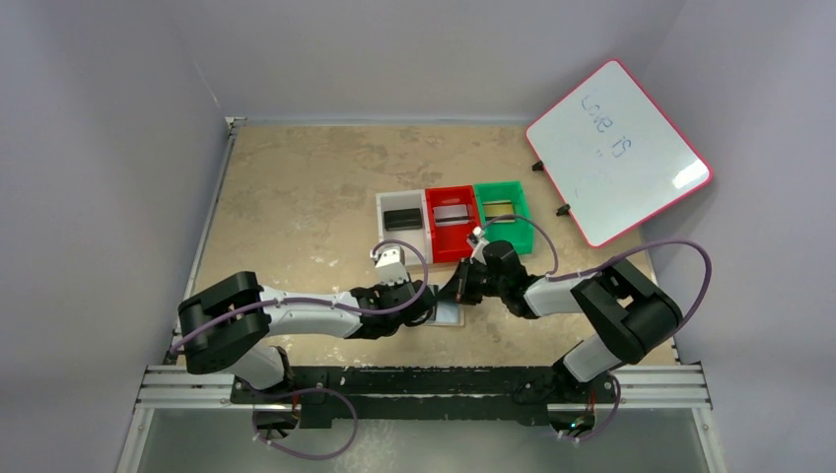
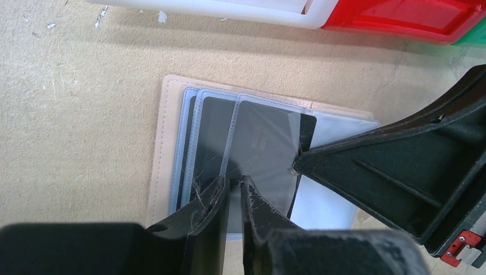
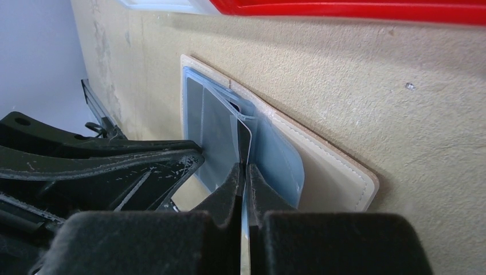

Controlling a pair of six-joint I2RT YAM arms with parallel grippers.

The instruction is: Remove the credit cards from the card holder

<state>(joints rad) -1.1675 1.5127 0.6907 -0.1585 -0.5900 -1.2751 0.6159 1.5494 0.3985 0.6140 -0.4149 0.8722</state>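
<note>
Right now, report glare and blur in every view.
Top external: bright glare patch at the right corner of the whiteboard. Left wrist: sheen on the card holder's clear sleeves veils the dark card; near fingers blurred. Right wrist: end effector fingers blurred, holder sharper.

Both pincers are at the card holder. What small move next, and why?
Probably close the left pincer fully on the near edge of the black card. Its jaws appear to be over the face of the sleeves with a narrow gap, while the right pincer pinches the clear sleeve, steadying the card holder for a pull.
</note>
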